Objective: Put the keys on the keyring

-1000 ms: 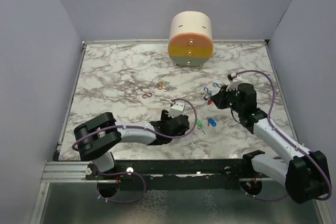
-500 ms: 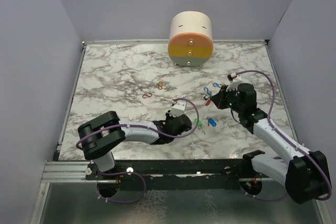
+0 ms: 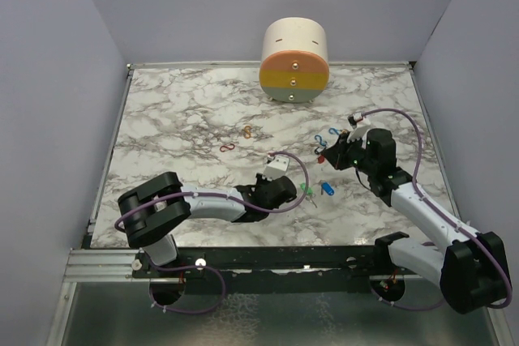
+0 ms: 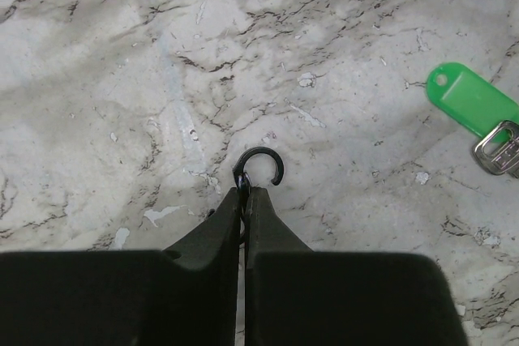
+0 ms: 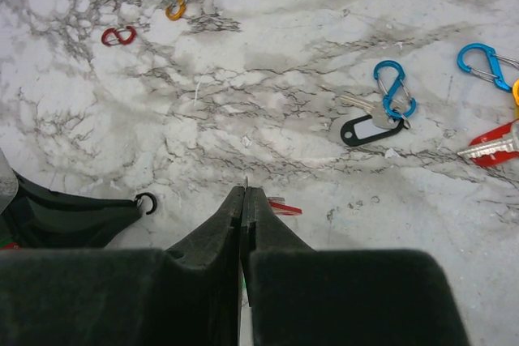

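Green key [image 4: 474, 107] lies on tabletop [image 4: 122, 79] ahead-right of left hand [image 4: 243, 192], apart from it. Left hand is clenched on black wire clip [image 4: 261, 164]. Black-tagged key [image 5: 369, 126] and red key [image 5: 495, 145] lie ahead-right of right hand [image 5: 244, 190], which is clenched; contents unclear.

green key [image 4: 470, 104] cropped, black clip [image 4: 259, 150] half hidden

Black clip [image 4: 259, 150] in left gripper [image 4: 244, 194]
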`<state>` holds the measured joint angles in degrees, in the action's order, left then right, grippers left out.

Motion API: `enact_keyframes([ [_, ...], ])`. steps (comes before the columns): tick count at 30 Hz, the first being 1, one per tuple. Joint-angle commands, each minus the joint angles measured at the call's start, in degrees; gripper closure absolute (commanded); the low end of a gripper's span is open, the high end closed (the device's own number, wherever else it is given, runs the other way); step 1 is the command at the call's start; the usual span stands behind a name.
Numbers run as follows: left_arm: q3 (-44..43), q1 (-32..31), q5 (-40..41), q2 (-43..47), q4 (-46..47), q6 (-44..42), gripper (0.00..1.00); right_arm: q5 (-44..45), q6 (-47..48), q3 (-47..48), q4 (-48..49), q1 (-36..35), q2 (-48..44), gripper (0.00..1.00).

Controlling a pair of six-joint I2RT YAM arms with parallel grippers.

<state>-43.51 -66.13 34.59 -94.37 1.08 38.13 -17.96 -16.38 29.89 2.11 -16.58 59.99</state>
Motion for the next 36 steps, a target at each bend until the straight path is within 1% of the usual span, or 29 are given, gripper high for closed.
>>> enact_keyframes([
  [1,-3.4,-0.4,1.6,3.5,-3.6,-3.8,1.0,-7.7,2.5,-1.0,4.3,-1.1,0.1,0.99],
  [6,-6.5,-0.1,0.7,4.9,-3.2,-8.0,1.0,-11.5,4.3,-1.2,6.1,-2.9,0.2,0.99],
  [11,-8.1,1.1,-2.1,6.2,-0.9,-10.6,1.0,-14.0,5.8,-1.2,7.2,-4.9,1.0,0.99],
  [19,-9.6,3.9,-5.6,7.3,0.5,-12.3,1.0,-11.7,8.9,0.8,5.6,-10.9,3.6,0.99],
  [23,-9.8,5.1,-7.4,7.4,1.2,-12.5,1.0,-10.9,9.7,1.0,5.8,-12.8,4.4,0.99],
  [36,-10.0,5.2,-12.0,6.7,3.0,-11.9,1.0,-8.5,10.2,1.9,5.9,-14.7,6.8,0.99],
])
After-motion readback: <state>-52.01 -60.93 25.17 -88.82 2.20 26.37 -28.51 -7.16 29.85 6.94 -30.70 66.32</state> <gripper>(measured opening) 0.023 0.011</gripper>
